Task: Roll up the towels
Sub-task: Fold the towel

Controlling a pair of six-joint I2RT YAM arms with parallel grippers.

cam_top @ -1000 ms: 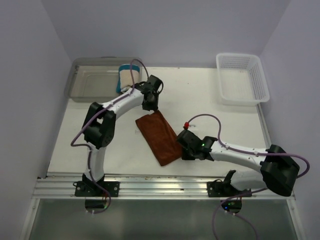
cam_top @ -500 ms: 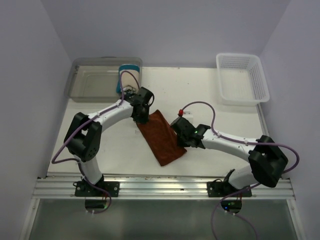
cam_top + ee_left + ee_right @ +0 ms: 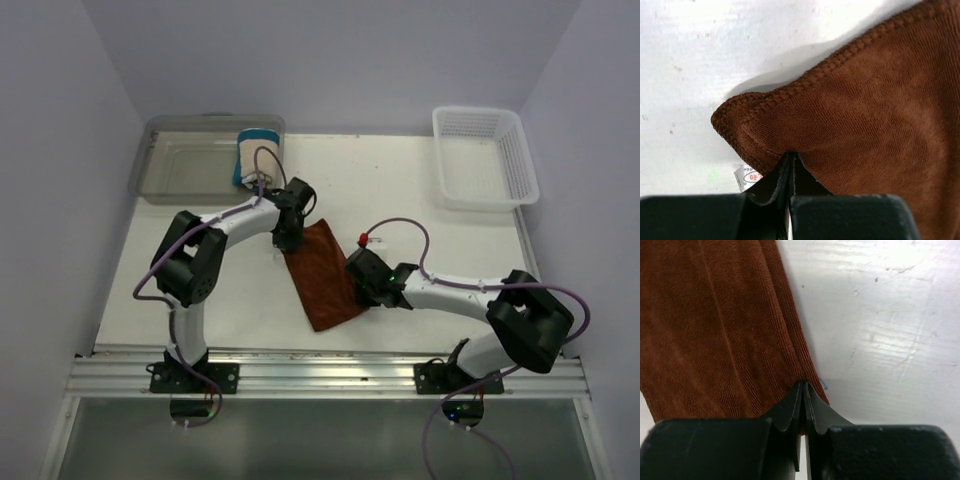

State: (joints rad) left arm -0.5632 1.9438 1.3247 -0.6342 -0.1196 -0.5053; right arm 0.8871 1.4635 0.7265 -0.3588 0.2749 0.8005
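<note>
Nearest the arm bases, the rust-brown towel (image 3: 322,278) lies flat and skewed on the table (image 3: 440,250), its long axis running from near-right to far-left.

The right gripper (image 3: 804,386) is at the towel's right-hand long edge. Its fingers are pinched together on the hem, with ridges of cloth running away from the bite.

Farther out, the left gripper (image 3: 791,159) has its fingers closed tight on the far-left corner, which is puckered up off the table. A small white label (image 3: 747,177) pokes out beside it.

Assessed risks:
- Both bites are shallow and taken at the hem only, so a sharp or uneven pull is likely to strip the cloth out of one pinch.
- The grips are not square to each other, so turning the edge over may give a crooked, cone-shaped roll.
- The ridges at the right pinch suggest doubled cloth, and only the upper layer may be caught.

Beyond the left gripper, the cream towel (image 3: 256,155) stands rolled at the right end of the clear bin (image 3: 185,170). Any lift toward the far side brings the left wrist and its cable close to both. The white mesh basket (image 3: 485,165) sits at the far right, well apart from the work.
</note>
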